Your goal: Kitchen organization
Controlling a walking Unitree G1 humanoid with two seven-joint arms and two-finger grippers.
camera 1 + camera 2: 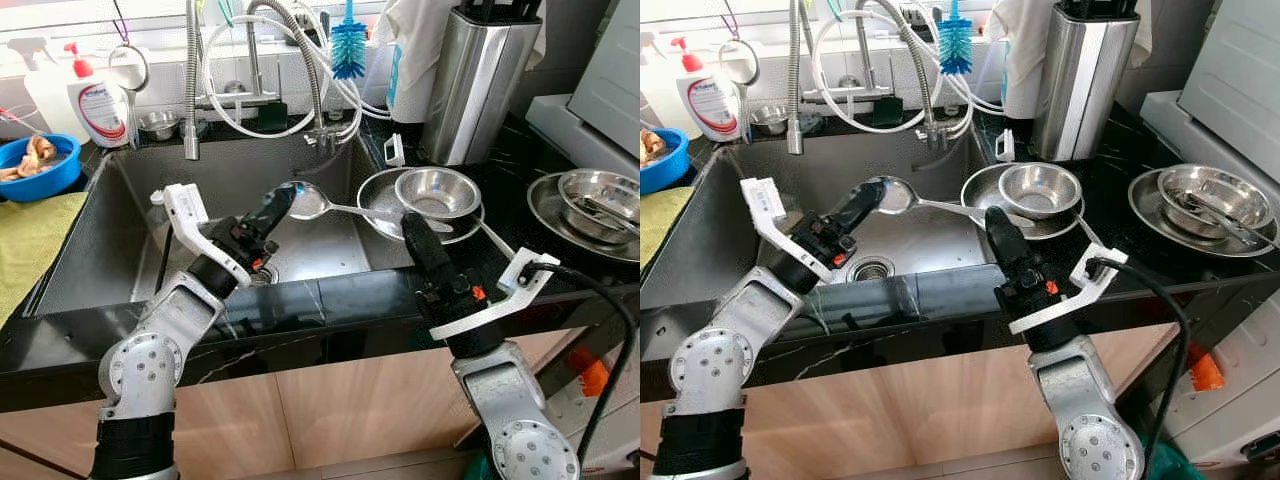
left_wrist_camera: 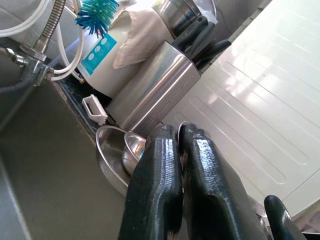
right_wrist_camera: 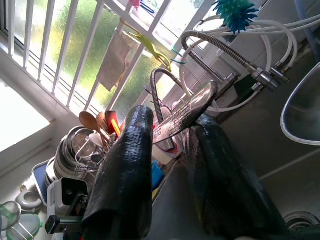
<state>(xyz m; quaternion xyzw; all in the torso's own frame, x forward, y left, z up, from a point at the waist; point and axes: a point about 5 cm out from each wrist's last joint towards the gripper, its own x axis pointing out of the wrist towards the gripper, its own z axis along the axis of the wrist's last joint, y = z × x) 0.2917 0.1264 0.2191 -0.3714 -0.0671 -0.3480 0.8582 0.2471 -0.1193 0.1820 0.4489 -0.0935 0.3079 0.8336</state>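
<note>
I have a long-handled stainless steel ladle (image 1: 318, 203) stretched across the right part of the steel sink (image 1: 120, 250), its bowl up by my left gripper (image 1: 278, 207) and its thin handle running toward my right gripper (image 1: 415, 232). In the right wrist view the flat handle end sits between that gripper's two black fingers, which stand moderately apart around it; I judge the left gripper carries the ladle. The left gripper's fingers are pressed nearly together in its wrist view, their tips at the bowl's edge; I judge they pinch the rim.

Just beyond the handle, a small steel bowl (image 1: 436, 192) sits nested in a wider steel basin (image 1: 378, 205) on the dark counter (image 1: 300, 305) at the sink's right rim. Further right lies a steel plate with another bowl (image 1: 597, 200), and behind stands a brushed-steel knife block (image 1: 478, 80).

To do this well, I would confirm one firm grip before releasing the other, keep the ladle level, and swing the handle clear of the nested bowls so nothing gets knocked into the sink.
</note>
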